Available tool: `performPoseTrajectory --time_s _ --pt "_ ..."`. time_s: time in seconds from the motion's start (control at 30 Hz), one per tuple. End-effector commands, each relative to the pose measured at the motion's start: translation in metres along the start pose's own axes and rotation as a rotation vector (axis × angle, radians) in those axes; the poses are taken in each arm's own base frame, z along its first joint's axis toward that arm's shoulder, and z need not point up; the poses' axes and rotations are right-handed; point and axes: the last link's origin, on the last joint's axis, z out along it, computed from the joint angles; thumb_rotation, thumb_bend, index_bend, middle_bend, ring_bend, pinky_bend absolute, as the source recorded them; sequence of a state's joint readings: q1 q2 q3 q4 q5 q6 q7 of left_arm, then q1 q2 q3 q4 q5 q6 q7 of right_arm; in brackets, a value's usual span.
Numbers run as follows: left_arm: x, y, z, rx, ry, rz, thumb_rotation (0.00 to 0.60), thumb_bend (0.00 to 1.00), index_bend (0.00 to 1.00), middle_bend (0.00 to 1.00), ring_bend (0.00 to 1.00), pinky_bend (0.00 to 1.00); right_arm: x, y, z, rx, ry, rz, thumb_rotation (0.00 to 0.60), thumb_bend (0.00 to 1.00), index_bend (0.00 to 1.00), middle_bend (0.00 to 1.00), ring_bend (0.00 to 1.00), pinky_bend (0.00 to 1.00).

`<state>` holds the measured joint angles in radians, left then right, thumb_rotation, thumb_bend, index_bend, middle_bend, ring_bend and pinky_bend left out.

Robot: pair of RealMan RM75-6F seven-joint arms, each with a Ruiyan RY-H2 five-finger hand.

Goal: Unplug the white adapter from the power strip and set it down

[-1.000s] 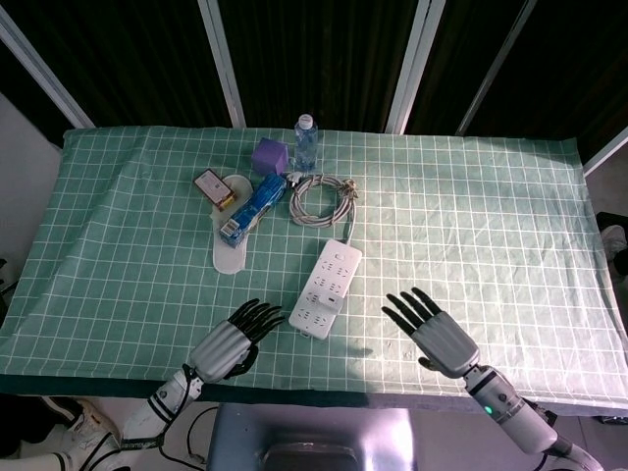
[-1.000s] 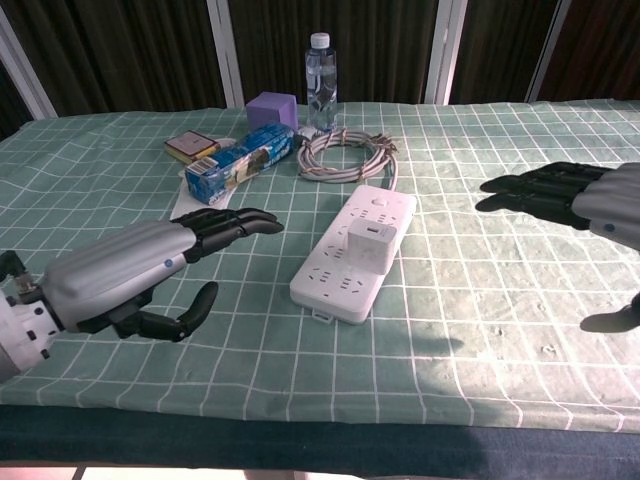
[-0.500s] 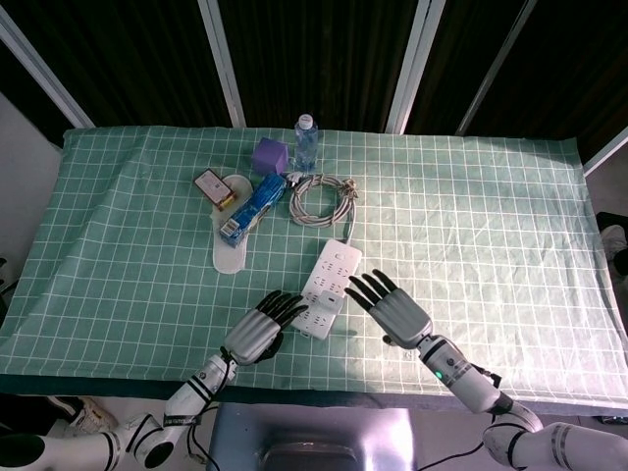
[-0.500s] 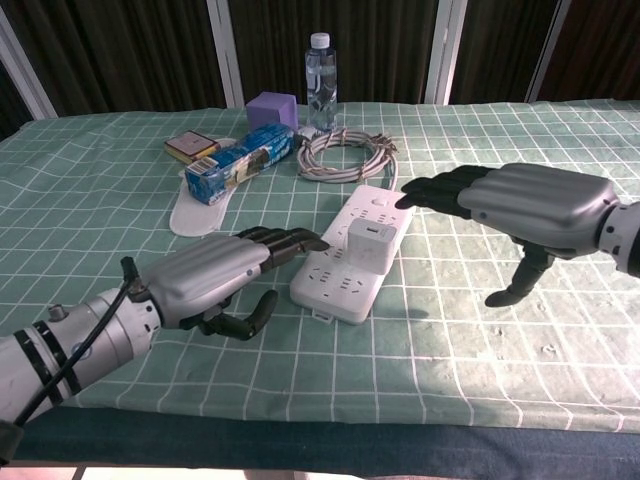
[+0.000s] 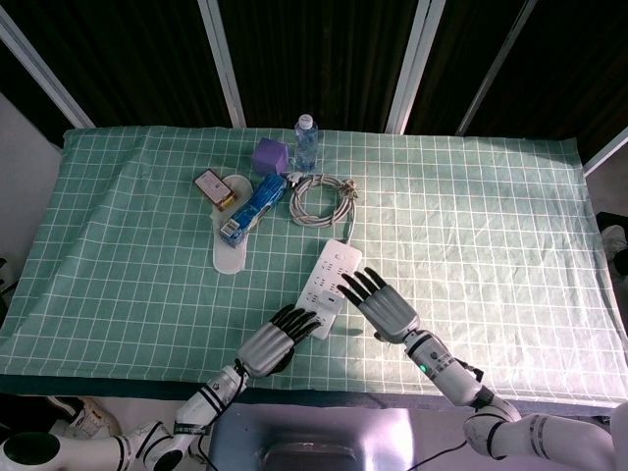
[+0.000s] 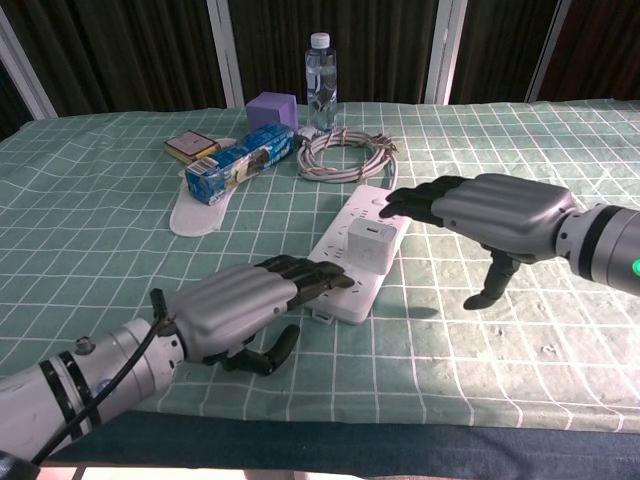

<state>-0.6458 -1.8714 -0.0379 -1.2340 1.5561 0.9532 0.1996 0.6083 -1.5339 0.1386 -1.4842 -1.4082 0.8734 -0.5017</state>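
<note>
Both hands have closed in on the power strip [image 6: 358, 255] since a second ago, when they hovered well apart on either side of it. The left hand [image 6: 243, 308] has moved right and now lays its dark fingertips [image 6: 325, 277] on the near end of the strip, fingers fairly straight, thumb curled below, holding nothing. The right hand [image 6: 489, 213] has swung left from the far right; its spread fingers now reach over the far part of the strip, just above the white adapter [image 6: 370, 243], with the thumb hanging down to the right, and it grips nothing.

The adapter is still plugged into the middle of the strip, which has not shifted on the green checked cloth [image 5: 491, 226].

From the head view the right hand [image 5: 377, 301] leaves the adapter visible, and the left hand [image 5: 280, 339] hides the strip's near end. Whether the right fingertips actually touch the adapter cannot be told. At the back, centre to left, the coiled cable [image 5: 321, 196], water bottle [image 5: 305, 141], purple cube [image 5: 270, 155] and blue packet [image 5: 250, 208] lie unchanged.
</note>
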Motion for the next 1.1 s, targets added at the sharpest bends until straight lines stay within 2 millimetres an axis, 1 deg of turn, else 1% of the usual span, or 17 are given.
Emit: performPoseTrajectory --time_s 0.03,0.2,0.3,0.43,0.57,0.67,0.77,0.93,1.03,1.1 --pt "-0.001 0.001 0.0 -0.001 -0.004 0.003 0.6 0.73 0.0 0.0 0.0 0.02 0.0 -0.005 0.004 0.006 0.004 -0.001 0.6 0.15 0.0 0.0 0.0 0.0" --pt "-0.004 0.002 0.001 -0.005 -0.013 0.005 0.6 0.73 0.0 0.0 0.0 0.02 -0.002 -0.013 0.01 0.017 0.025 -0.018 0.6 0.15 0.0 0.0 0.0 0.0" --pt "-0.006 0.003 0.001 -0.008 -0.02 0.011 0.6 0.73 0.0 0.0 0.0 0.02 -0.003 -0.019 0.015 0.028 0.045 -0.033 0.6 0.15 0.01 0.02 0.0 0.0" --pt "-0.006 0.001 0.0 -0.004 -0.026 0.018 0.6 0.73 0.0 0.0 0.0 0.02 -0.002 -0.023 0.022 0.041 0.081 -0.091 0.6 0.16 0.06 0.07 0.0 0.01" --pt "-0.007 0.001 -0.003 -0.003 -0.028 0.019 0.6 0.73 0.0 0.0 0.0 0.02 0.0 -0.026 0.028 0.045 0.113 -0.106 0.6 0.18 0.08 0.09 0.0 0.01" --pt "-0.007 0.001 -0.004 -0.004 -0.03 0.02 0.6 0.73 0.0 0.0 0.0 0.02 0.001 -0.026 0.031 0.049 0.131 -0.121 0.6 0.18 0.1 0.1 0.0 0.03" --pt "-0.006 0.001 -0.004 -0.006 -0.03 0.02 0.6 0.73 0.0 0.01 0.0 0.02 0.0 -0.028 0.034 0.052 0.138 -0.141 0.6 0.18 0.14 0.13 0.0 0.06" --pt "-0.008 0.003 -0.005 -0.009 -0.037 0.023 0.6 0.73 0.0 0.01 0.0 0.02 -0.002 -0.036 0.041 0.064 0.153 -0.17 0.6 0.22 0.24 0.21 0.02 0.12" --pt "-0.008 0.002 -0.005 -0.006 -0.038 0.023 0.6 0.73 0.0 0.01 0.0 0.02 -0.004 -0.041 0.043 0.069 0.156 -0.188 0.6 0.28 0.32 0.26 0.07 0.17" --pt "-0.008 0.002 -0.006 -0.006 -0.038 0.022 0.6 0.73 0.0 0.01 0.0 0.02 -0.005 -0.044 0.045 0.069 0.158 -0.199 0.6 0.29 0.34 0.27 0.08 0.18"
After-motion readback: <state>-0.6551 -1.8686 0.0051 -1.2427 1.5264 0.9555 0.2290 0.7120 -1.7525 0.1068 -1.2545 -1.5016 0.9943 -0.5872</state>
